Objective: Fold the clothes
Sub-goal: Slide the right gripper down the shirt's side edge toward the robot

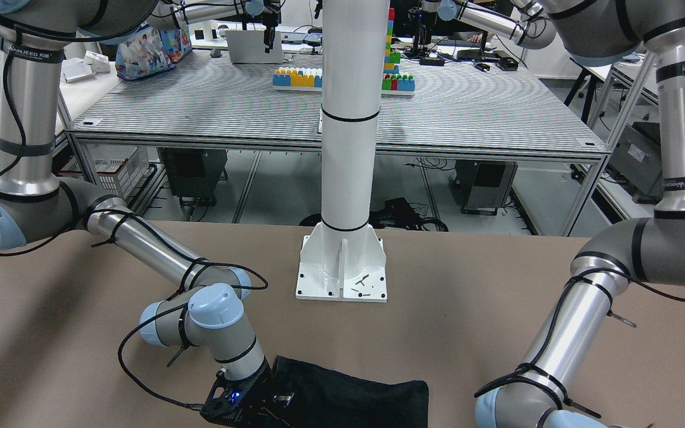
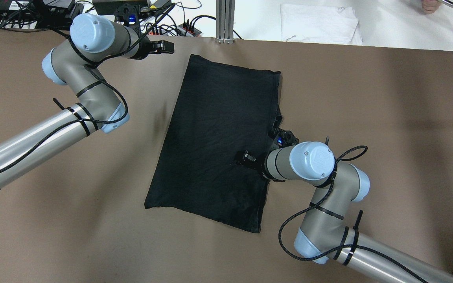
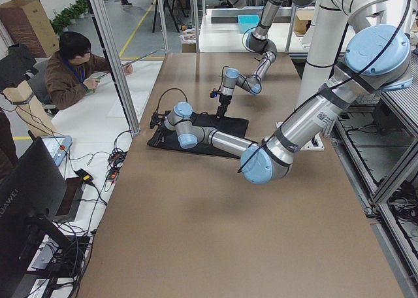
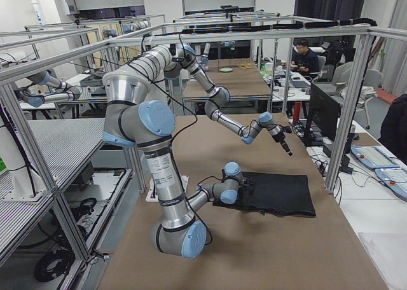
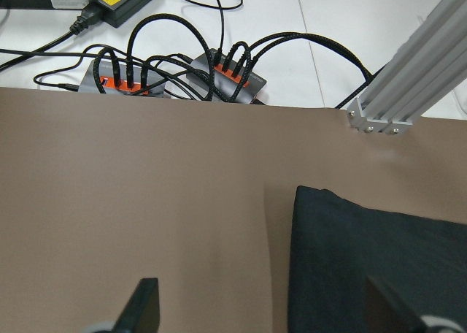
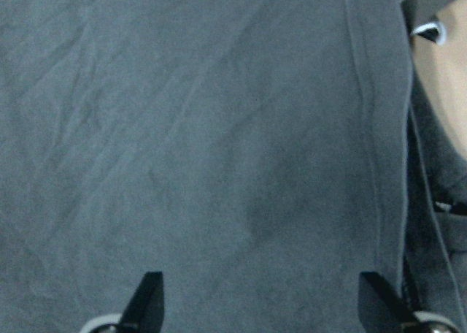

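Right claw (image 6: 259, 304), fingers spread apart, hovers low over the black garment (image 2: 214, 133); left claw (image 2: 166, 46), likewise apart, hangs above the brown worktop (image 2: 368, 98) near the garment's far corner.

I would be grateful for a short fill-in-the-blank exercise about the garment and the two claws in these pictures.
The flat garment is ___ in colour.
The right claw, above the garment, is ___, not shut.
The left claw hovers over the bare ___, just off the garment's corner.
Missing words: black; open; table.
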Controlling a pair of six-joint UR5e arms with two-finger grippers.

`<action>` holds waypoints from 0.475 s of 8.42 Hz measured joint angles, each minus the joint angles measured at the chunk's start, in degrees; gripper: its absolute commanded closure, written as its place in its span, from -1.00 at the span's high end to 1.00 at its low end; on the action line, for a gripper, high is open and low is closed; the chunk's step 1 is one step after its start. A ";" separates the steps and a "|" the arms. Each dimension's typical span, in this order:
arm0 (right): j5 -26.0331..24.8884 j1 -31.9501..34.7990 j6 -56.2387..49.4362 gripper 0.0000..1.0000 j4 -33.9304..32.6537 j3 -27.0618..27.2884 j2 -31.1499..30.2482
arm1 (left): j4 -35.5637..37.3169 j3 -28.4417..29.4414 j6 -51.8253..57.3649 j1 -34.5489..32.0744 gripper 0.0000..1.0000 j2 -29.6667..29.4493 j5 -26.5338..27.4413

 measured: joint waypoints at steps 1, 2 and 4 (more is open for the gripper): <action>-0.03 -0.06 0.02 0.88 0.00 0.11 -1.31 | 0.00 0.00 -0.03 0.00 1.00 0.00 0.00; -0.03 -0.08 0.02 0.88 -0.01 0.26 -2.29 | 0.00 0.00 -0.06 -0.01 1.00 0.00 0.01; 0.30 -0.10 0.08 0.88 -0.26 0.96 -2.57 | 0.00 0.00 -0.08 -0.07 1.00 0.00 0.01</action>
